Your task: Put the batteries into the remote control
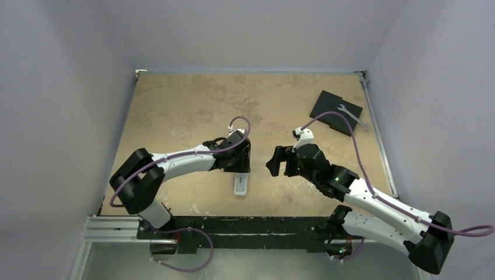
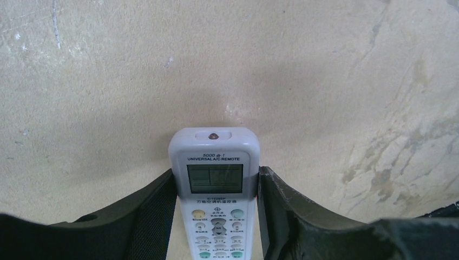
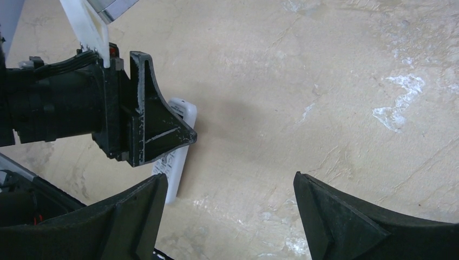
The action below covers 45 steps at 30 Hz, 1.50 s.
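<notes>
We see the left gripper (image 2: 215,181) clamped on the remote control (image 2: 214,157), its fingers touching both long sides. The remote control lies face up on the table (image 2: 325,81). The right gripper (image 3: 230,184) is spread wide and empty, just right of it. The wrench (image 1: 352,115) sits on the black pad (image 1: 330,105), well beyond.

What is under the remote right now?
Only bare table shows around the remote, which lies face up, clamped at its sides by the left gripper. Its underside faces the table and is hidden, so whether anything lies beneath it cannot be seen.
</notes>
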{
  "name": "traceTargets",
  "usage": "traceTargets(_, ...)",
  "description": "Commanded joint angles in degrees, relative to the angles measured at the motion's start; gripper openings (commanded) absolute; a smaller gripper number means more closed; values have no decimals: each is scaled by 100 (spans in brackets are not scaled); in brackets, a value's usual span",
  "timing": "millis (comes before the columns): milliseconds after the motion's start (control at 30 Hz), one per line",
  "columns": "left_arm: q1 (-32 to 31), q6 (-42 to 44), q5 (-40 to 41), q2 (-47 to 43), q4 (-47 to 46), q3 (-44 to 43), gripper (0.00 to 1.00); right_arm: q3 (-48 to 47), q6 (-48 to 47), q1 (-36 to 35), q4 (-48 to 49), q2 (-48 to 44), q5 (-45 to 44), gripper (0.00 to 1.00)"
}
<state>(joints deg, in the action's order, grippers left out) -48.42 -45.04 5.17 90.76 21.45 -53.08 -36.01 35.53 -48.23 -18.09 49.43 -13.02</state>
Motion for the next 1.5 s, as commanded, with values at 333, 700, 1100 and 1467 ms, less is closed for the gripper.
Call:
traceTargets(333,-10,-106,344,84,16,-282,44,-129,86,23,-4,14,-143,96)
traceTargets(700,-14,-2,441,-411,181,-272,67,-329,68,24,-77,84,-114,96)
traceTargets(1100,-11,400,615,-1357,401,-447,69,-672,-224,24,-315,27,-180,98)
traceTargets(1467,88,1135,972,-2355,871,-940,77,-1379,-900,23,-673,-124,-594,99)
